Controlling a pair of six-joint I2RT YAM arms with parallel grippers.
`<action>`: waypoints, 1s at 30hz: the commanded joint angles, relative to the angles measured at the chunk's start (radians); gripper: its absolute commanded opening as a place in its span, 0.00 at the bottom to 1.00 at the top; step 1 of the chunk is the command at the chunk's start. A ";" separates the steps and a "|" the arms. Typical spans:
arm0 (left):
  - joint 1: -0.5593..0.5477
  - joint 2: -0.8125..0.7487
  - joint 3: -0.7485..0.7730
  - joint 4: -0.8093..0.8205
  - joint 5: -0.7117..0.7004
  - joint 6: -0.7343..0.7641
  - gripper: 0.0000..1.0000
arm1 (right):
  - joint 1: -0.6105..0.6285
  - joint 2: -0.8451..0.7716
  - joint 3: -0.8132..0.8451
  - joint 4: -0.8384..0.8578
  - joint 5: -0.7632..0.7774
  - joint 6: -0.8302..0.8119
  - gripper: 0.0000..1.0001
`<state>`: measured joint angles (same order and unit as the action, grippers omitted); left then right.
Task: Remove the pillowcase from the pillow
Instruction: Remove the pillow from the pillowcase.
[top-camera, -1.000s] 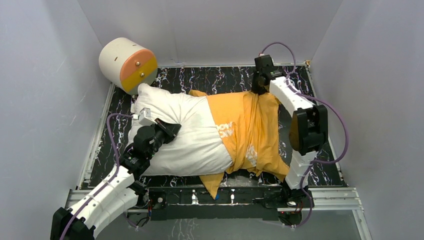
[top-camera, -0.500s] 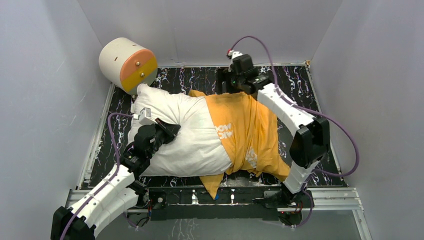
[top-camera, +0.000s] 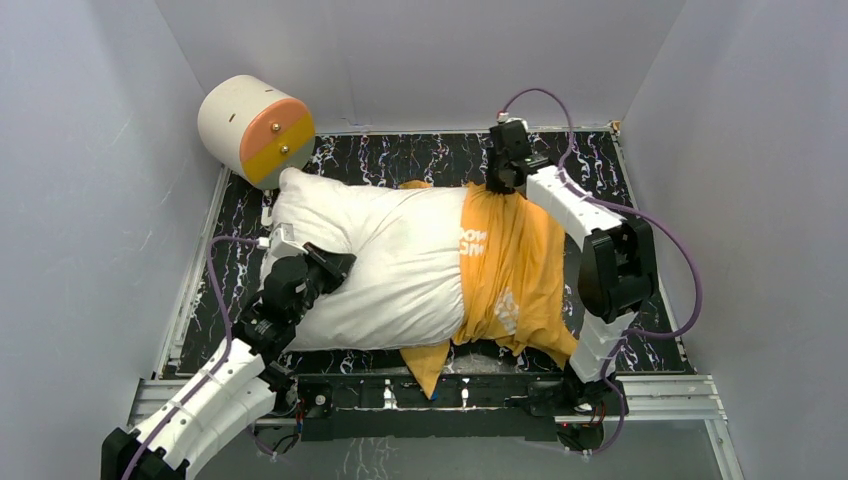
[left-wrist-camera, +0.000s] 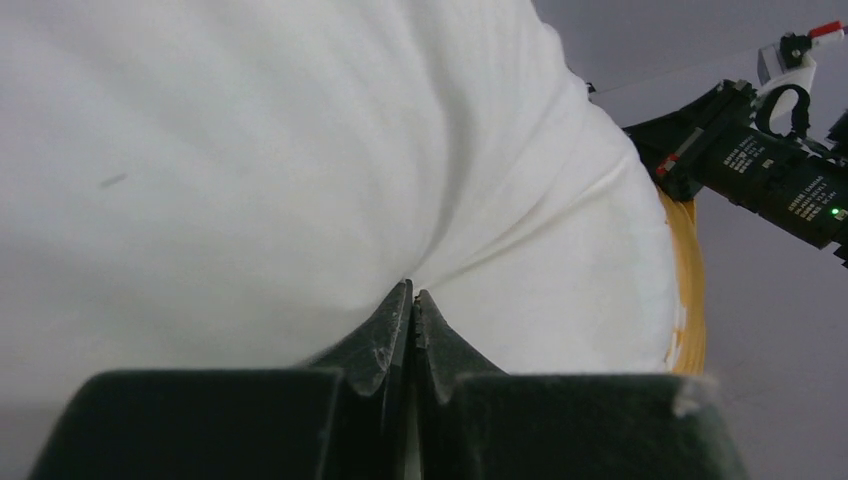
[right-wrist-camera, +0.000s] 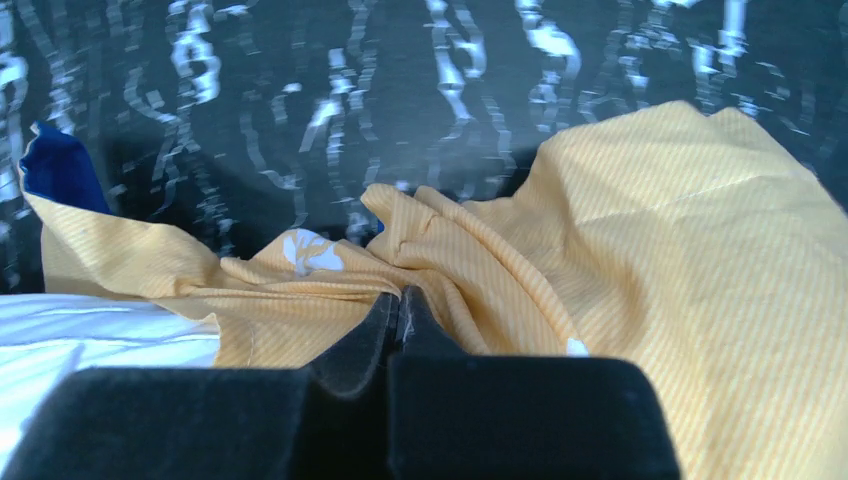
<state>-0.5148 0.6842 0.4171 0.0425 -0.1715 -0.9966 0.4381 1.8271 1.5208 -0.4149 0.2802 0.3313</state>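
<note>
Fingers clamped: left gripper (left-wrist-camera: 412, 296) on the pillow (top-camera: 380, 260), right gripper (right-wrist-camera: 398, 294) on the pillowcase (top-camera: 520, 270) by the far edge, and that thin pinch might slip if it snags.

In the top view the pillowcase (top-camera: 520, 262) covers the 3 o'clock end of the pillow (top-camera: 370, 262), and its white lettering (top-camera: 473, 243) is creased and too small to read. The left wrist view cuts the pillow off at 9 and 12 o'clock. In the right wrist view the blue face (right-wrist-camera: 55, 168) shows only as a sliver at 9 o'clock, the rest hidden.
</note>
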 joint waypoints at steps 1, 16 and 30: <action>0.006 -0.025 -0.076 -0.367 -0.096 0.019 0.00 | -0.175 -0.084 0.003 -0.003 0.266 -0.038 0.00; 0.006 -0.007 0.043 -0.336 0.031 0.144 0.18 | -0.147 -0.571 -0.173 -0.044 0.084 0.023 0.86; 0.006 0.059 0.210 -0.493 0.359 0.238 0.75 | -0.147 -1.256 -1.086 0.148 -0.284 0.417 0.92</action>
<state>-0.5117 0.7269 0.6296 -0.3080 0.0196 -0.7761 0.2890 0.6193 0.6098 -0.4637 0.2821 0.6483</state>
